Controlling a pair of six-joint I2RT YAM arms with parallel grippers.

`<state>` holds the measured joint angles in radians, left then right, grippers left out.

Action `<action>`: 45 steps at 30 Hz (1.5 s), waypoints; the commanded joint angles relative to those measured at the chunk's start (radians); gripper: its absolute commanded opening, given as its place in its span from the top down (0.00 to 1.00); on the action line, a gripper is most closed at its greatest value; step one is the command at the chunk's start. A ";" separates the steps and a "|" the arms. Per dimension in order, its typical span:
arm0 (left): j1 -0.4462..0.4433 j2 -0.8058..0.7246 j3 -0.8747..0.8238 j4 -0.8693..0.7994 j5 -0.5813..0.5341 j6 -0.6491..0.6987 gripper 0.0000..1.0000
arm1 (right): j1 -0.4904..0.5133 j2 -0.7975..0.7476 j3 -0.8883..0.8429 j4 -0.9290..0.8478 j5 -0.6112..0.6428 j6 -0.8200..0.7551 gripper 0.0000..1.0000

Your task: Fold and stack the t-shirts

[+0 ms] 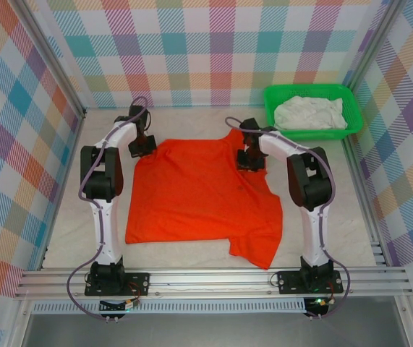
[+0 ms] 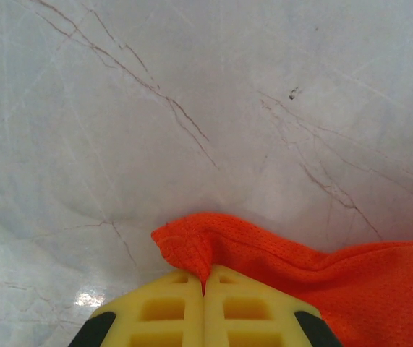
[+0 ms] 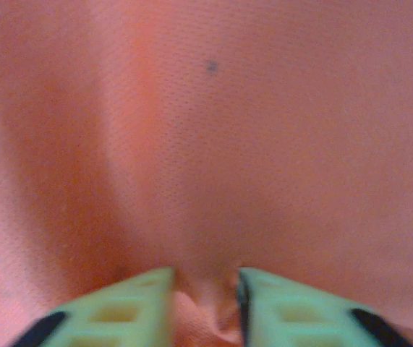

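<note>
The orange-red t-shirt [image 1: 199, 202] lies spread on the table between my two arms. Its far left corner [image 2: 192, 238] is pinched in my left gripper [image 2: 205, 280], whose yellow fingers are shut together on it. That gripper [image 1: 147, 147] sits at the shirt's upper left edge. My right gripper [image 1: 249, 160] is down on the shirt's far right part, near the sleeve. In the right wrist view, a bunched fold of the orange cloth [image 3: 264, 144] fills the narrow gap between the green fingers of the right gripper [image 3: 205, 289]. The white t-shirt [image 1: 311, 113] lies crumpled in the basket.
A green plastic basket [image 1: 314, 134] stands at the far right corner of the table. Plaid walls close in the back and both sides. Bare marble tabletop [image 2: 155, 108] lies left of the shirt's corner.
</note>
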<state>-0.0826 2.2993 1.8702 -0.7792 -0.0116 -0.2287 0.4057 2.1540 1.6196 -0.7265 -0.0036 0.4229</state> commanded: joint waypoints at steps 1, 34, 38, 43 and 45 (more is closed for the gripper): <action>0.007 -0.014 -0.032 -0.017 0.000 -0.018 1.00 | 0.061 -0.021 -0.034 -0.006 -0.054 0.046 0.85; 0.006 -0.008 -0.059 0.009 0.028 -0.015 1.00 | 0.334 -0.109 0.030 -0.022 -0.045 0.141 0.97; 0.007 -0.005 -0.057 0.009 0.031 -0.015 1.00 | 0.337 -0.109 0.043 -0.040 -0.064 0.142 0.73; 0.006 -0.002 -0.059 0.010 0.033 -0.011 1.00 | 0.309 -0.207 0.041 -0.112 0.062 0.148 0.49; 0.007 -0.002 -0.062 0.011 0.032 -0.011 1.00 | 0.267 -0.267 0.002 -0.104 0.070 0.166 0.45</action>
<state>-0.0818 2.2860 1.8416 -0.7490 -0.0074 -0.2386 0.7242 2.0014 1.6310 -0.7948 0.0147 0.5663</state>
